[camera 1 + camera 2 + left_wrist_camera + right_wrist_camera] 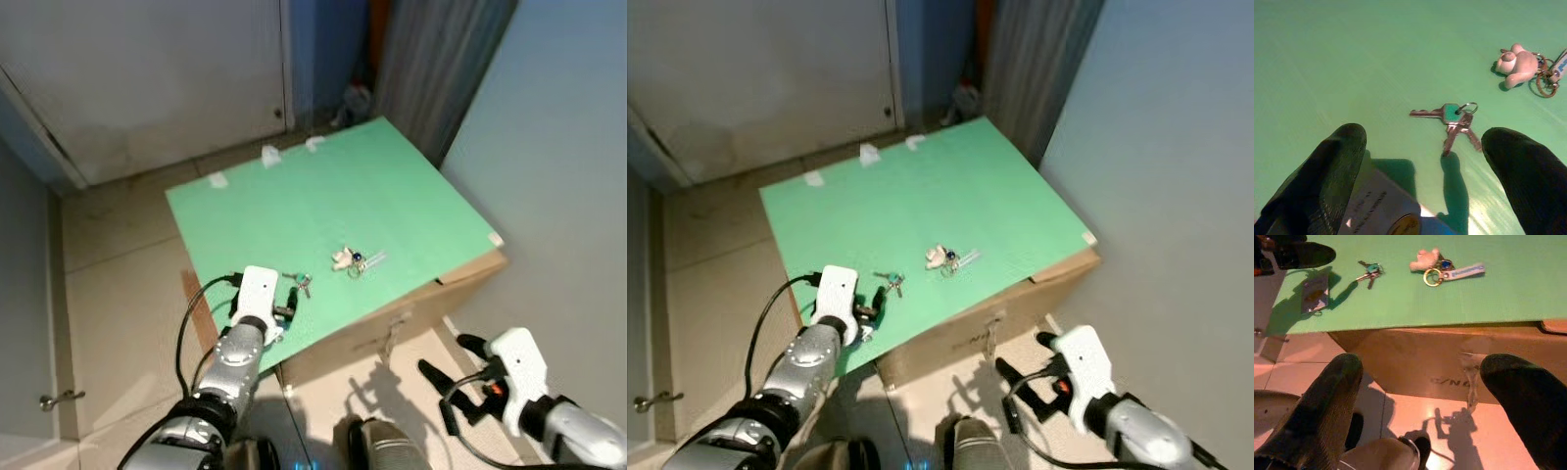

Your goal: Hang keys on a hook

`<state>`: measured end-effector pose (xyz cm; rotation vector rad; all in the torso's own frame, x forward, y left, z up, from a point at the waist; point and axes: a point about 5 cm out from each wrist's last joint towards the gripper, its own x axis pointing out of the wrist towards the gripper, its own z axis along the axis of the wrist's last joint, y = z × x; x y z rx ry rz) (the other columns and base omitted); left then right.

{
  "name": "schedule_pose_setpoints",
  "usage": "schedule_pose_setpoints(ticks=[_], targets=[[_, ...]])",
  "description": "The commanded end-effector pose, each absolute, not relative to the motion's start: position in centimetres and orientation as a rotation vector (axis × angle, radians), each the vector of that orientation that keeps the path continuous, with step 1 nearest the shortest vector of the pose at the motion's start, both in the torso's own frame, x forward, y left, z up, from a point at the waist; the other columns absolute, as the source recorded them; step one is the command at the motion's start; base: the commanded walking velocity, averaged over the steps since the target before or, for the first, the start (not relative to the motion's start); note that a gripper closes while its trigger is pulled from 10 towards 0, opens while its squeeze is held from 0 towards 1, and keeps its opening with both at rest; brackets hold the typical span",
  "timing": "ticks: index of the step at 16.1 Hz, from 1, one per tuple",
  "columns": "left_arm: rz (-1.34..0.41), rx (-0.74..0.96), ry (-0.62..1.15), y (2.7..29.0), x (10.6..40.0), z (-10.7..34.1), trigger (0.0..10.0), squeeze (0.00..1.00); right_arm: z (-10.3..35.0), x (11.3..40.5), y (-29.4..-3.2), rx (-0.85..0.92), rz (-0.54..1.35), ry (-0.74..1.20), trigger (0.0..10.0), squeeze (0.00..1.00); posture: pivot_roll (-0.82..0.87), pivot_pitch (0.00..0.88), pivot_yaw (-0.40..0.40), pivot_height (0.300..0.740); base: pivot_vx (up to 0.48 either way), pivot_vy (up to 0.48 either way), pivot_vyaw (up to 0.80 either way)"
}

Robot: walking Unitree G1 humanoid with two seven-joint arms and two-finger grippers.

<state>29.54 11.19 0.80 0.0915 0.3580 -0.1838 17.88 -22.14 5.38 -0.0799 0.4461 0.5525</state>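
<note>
Keys (1454,120) on a small ring, one with a green head, are seen lying flat on the green worktop (392,186), just ahead of the left pincer (1422,166) and between the lines of its two black fingers (1327,171), untouched by either. The left pincer is held spread wide and low over the worktop's near edge, with nothing pinched. Beneath it, a small flat card (1315,293) is laid on the green surface; printing is visible on the card but cannot be read. Farther beyond the keys, a second bunch (355,260) is found: a pale bear-shaped charm (1515,62), a ring and a white strap (1463,270) bearing blue lettering too small to read. The worktop is carried by a cardboard box (1449,367), on whose side dark letters are printed, blurred and partly hidden by a strip of tape. The right pincer (1422,396) is held spread and empty, higher than the worktop, out in front of the box above the tiled floor (118,294), well apart from the keys.
</note>
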Motion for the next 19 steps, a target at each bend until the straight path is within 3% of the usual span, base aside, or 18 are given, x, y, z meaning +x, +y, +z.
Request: schedule_pose_setpoints(ticks=[1,9,19], targets=[[-0.181,0.101,0.382,11.1,28.9,0.1,10.0,0.00,5.6,17.6,-22.3,-0.077,0.549,0.452,10.0,0.00,-0.43,0.215,0.023,0.717,0.000,0.000,0.00],[-0.203,0.160,0.425,9.0,27.1,-1.4,10.0,0.00,5.8,17.1,-21.2,-0.036,0.553,0.491,10.0,0.00,-0.44,0.210,0.018,0.717,0.000,0.000,0.00],[-0.159,0.235,0.450,9.1,24.8,-3.0,10.0,0.00,5.4,16.3,-20.3,-0.010,0.552,0.523,10.0,0.00,-0.43,0.226,0.008,0.717,0.000,0.000,0.00]])
